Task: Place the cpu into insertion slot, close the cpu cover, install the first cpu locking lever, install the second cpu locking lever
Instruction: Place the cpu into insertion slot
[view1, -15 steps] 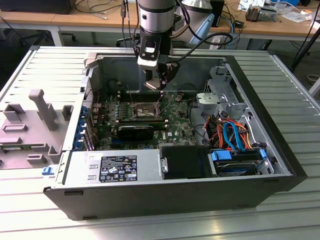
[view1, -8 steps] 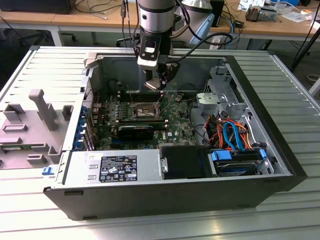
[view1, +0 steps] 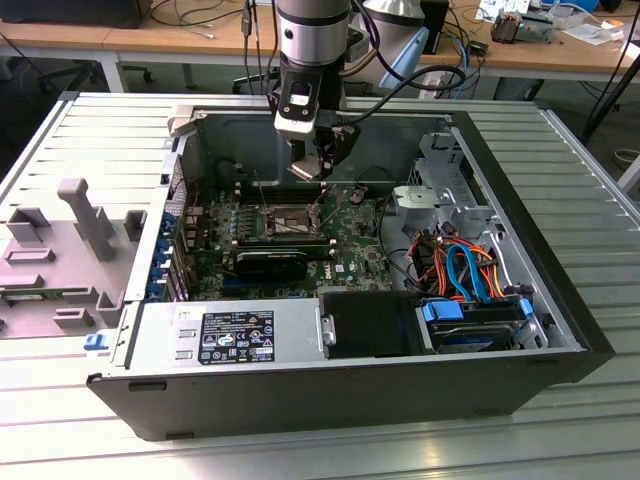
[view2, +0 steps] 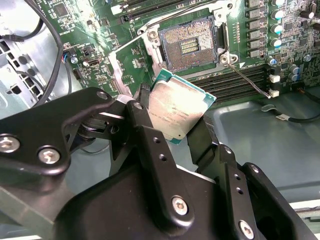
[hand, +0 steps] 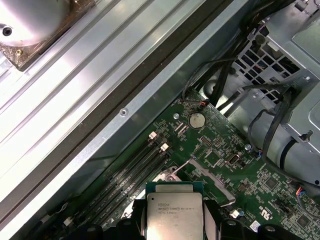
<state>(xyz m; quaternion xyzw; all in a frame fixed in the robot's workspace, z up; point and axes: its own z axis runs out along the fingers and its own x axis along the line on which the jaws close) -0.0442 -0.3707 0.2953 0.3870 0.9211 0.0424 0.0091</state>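
My gripper is shut on the cpu, a small square chip with a dull silver top and green edge, gripped by two opposite sides between black fingers. It hangs in the air above the green motherboard. The insertion slot lies bare a short way beyond it, its contact field showing. The cpu cover is swung open at one side of the socket. Two thin wire levers stand released. In the exterior view the gripper hovers just behind the socket. In the first wrist view the cpu faces the camera.
The open computer case lies on a ribbed metal table. Black memory slots run beside the socket. A power supply, drive bay and coloured cables fill the near side. A grey fixture sits at the exterior view's left.
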